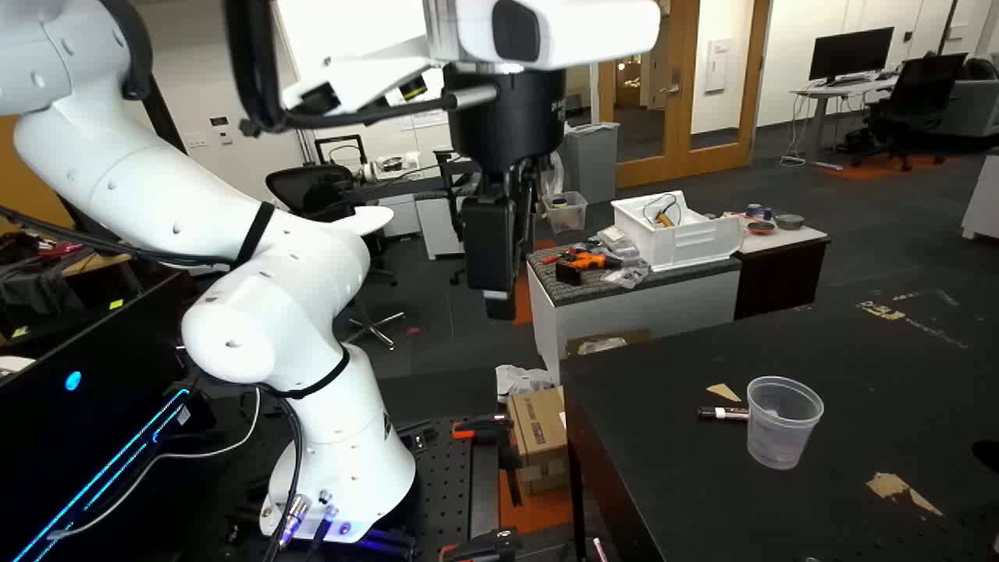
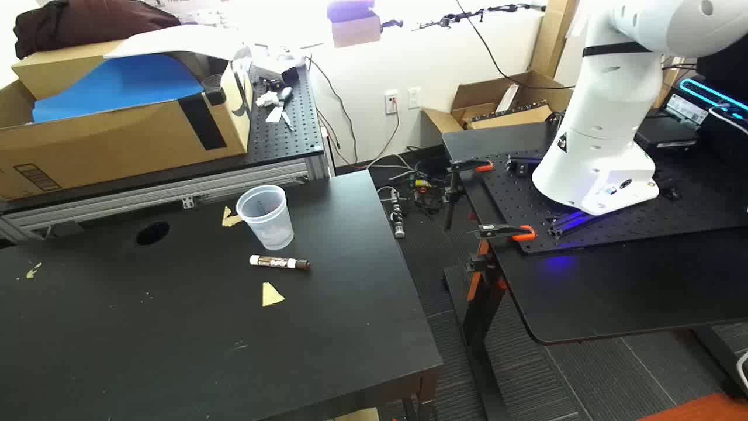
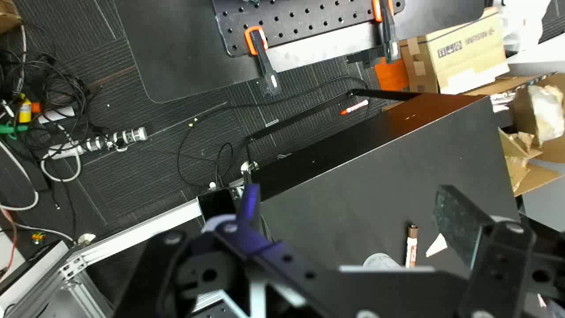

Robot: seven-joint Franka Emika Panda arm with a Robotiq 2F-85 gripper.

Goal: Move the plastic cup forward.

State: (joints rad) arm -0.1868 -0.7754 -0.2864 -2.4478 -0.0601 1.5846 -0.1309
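"How far along is it?"

"Not started, I'd judge. The small tapered clear plastic cup [image 2: 267,220] stands upright on the flat black tabletop [image 2: 327,327], just beside a brown-and-white cylindrical marker [image 2: 279,262]."

"And the black two-fingered gripper [image 3: 350,210]?"

"Spread wide, holding nothing, well apart from the cup."

"So what's left?"

"Probably everything: reach, grasp or push, shift it forward, let go. No goal mark shows, so I can't be certain."
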